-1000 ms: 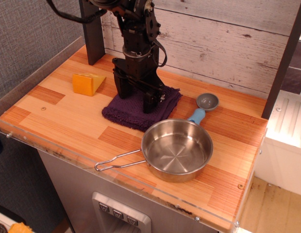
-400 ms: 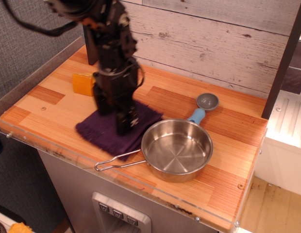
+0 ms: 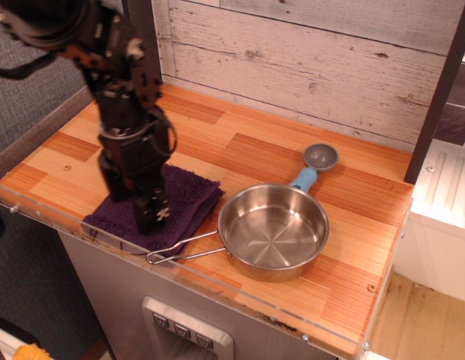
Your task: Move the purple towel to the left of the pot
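The purple towel (image 3: 184,196) lies flat near the table's front edge, left of the pot, its right corner close to the pot's rim. The pot (image 3: 274,229) is a shiny steel pan at front centre; its wire handle (image 3: 181,250) points left along the towel's front edge. My gripper (image 3: 137,208) stands on the towel's left half, fingers pointing down and pressed into the cloth. The fingers look wide open on the towel, with the tips sunk in the cloth.
A small grey scoop (image 3: 319,157) with a blue handle lies behind the pot at the right. The clear plastic table rim (image 3: 37,213) runs just in front of the towel. A wooden plank wall (image 3: 330,52) stands behind. The arm hides the orange wedge block.
The gripper has dragged the towel from behind the pot toward the front left; it now lies to the left of the pot. The pot and scoop have not moved.
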{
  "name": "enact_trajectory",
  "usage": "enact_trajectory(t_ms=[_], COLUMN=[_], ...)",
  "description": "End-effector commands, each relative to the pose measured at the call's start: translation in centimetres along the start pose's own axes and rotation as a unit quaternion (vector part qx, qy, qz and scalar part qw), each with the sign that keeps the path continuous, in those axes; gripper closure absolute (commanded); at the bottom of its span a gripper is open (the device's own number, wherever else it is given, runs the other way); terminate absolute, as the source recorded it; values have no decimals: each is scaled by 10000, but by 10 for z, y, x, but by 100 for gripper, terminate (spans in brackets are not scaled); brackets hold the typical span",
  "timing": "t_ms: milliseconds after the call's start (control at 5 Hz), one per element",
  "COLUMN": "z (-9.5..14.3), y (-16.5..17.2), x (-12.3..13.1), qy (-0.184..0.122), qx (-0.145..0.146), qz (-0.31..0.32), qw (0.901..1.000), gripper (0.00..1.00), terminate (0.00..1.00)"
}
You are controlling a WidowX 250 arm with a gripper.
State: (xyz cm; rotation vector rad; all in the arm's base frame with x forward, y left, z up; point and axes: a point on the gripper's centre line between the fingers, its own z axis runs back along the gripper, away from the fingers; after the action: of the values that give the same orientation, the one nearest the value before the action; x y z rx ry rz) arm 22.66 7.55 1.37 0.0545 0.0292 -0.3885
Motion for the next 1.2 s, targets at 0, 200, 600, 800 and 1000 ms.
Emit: enact_trajectory(t_ms=[0,200,600,800,1000], z=[13,32,100,121,135], y=[12,14,-1,-8,-11], x=[7,21,22,22,37], qy=[-238,-512,-750,-703,-599], qx=[-36,0,402,416,262], qz=[120,63,-11,321,818], qw=[9996,9987,9964,9961,9945], gripper=[0,0,0,0,0], terminate=[0,0,0,0,0])
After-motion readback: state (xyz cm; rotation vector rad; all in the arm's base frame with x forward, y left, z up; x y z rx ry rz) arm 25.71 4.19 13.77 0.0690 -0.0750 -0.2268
